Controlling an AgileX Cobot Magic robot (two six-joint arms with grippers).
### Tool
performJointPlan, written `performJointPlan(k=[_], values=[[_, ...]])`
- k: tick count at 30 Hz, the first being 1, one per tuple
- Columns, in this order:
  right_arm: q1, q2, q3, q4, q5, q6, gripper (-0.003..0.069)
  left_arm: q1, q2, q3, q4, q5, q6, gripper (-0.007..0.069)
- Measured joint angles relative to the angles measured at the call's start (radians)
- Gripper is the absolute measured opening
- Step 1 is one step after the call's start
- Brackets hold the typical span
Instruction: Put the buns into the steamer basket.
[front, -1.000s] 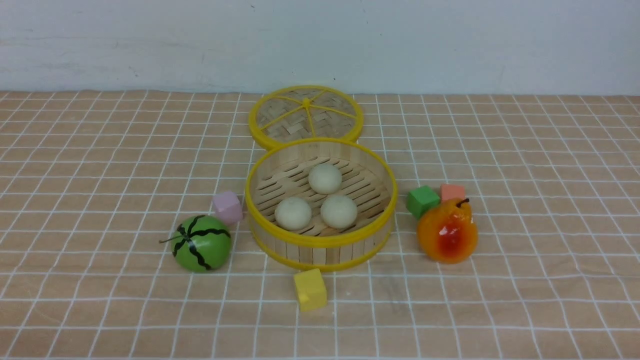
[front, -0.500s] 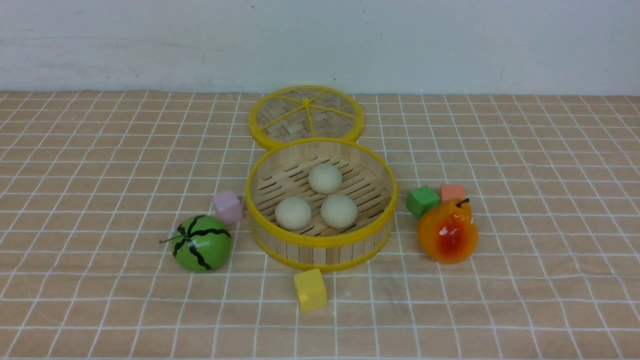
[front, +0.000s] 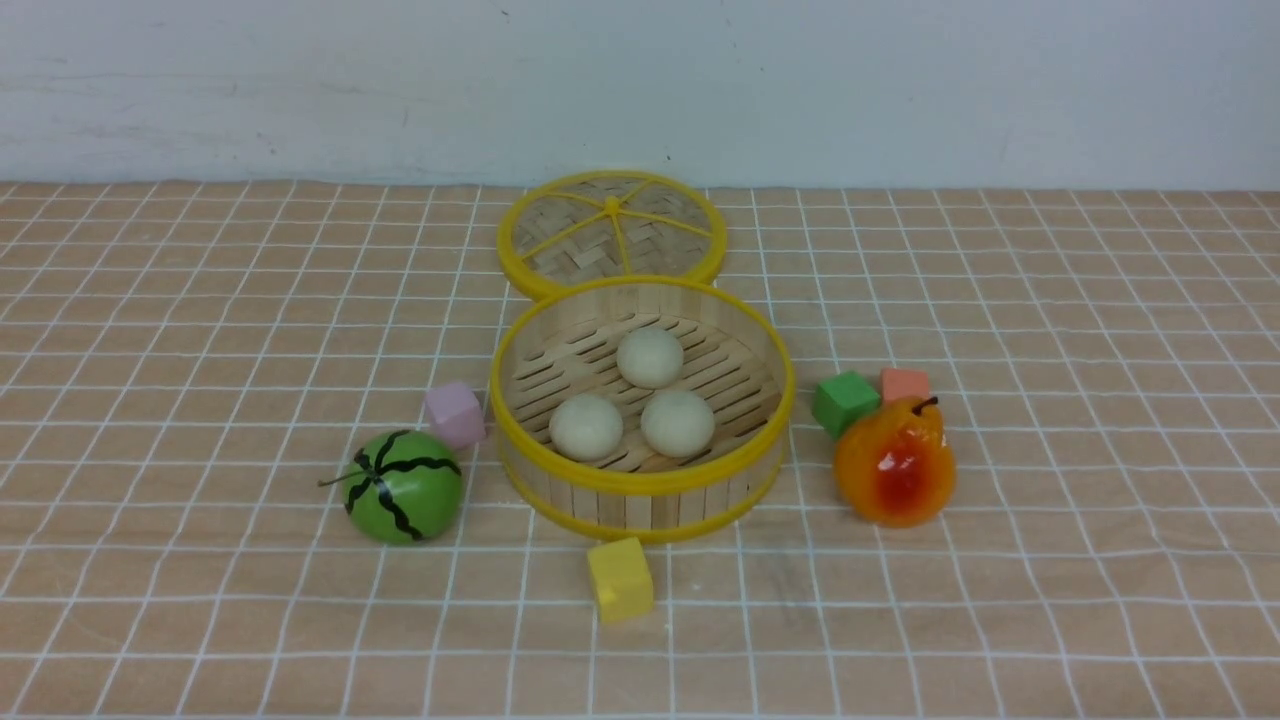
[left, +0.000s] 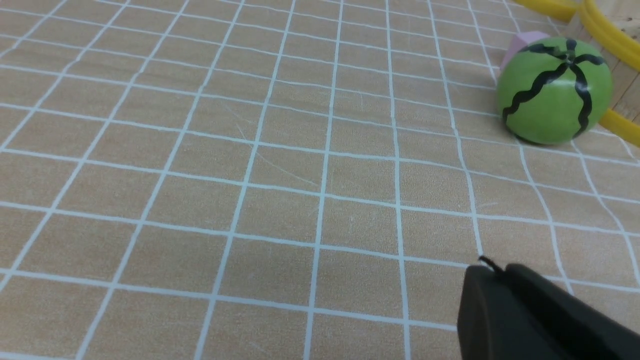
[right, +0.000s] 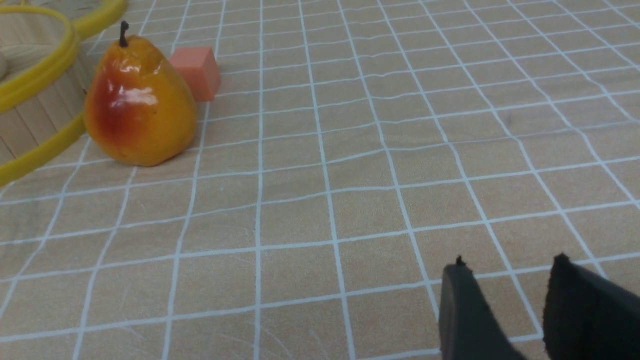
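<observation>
The steamer basket stands mid-table in the front view, and three cream-white buns lie on its slatted floor: one at the back, one front left, one front right. Its yellow rim also shows in the left wrist view and in the right wrist view. Neither arm shows in the front view. My left gripper is shut and empty, low over bare cloth, apart from the watermelon. My right gripper is open and empty over bare cloth, away from the pear.
The woven lid lies behind the basket. A green watermelon ball and pink cube sit to its left, a yellow cube in front, a pear, green cube and orange cube to its right.
</observation>
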Motion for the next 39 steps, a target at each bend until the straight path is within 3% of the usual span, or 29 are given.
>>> performJointPlan(k=[39], values=[[0.0,0.0,0.0,0.0,0.0,0.0,0.0241,0.0,0.0,0.001,0.0,0.0,0.002,0.0068]])
